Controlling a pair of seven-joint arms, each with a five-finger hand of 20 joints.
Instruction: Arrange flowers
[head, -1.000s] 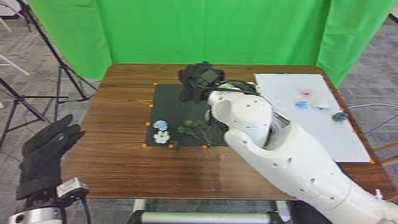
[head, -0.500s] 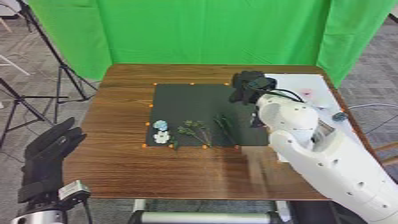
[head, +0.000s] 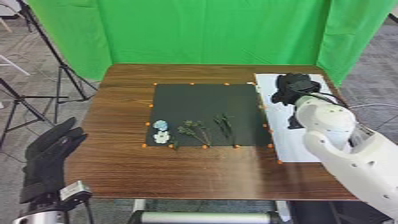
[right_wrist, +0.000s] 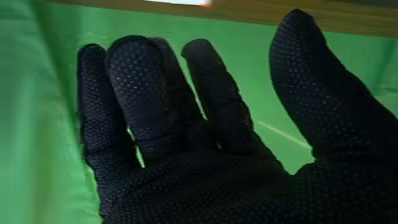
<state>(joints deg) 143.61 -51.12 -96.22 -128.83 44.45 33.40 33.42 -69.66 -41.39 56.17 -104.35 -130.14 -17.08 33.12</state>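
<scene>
- Standing over the white sheet (head: 298, 150) on the right of the bench (head: 115, 105): right robot hand (head: 291, 90) (contact with the sheet: cannot tell).
- Right wrist view: right robot hand (right_wrist: 209, 185) spread, fingers extended, thumb well apart from them.
- Left robot hand (head: 43, 162) near the left edge, fingers extended.
- On the dark mat (head: 209, 102): blue flower (head: 160, 125) just beside white flower (head: 162, 136); green sprigs (head: 191, 131) to their right.
</scene>
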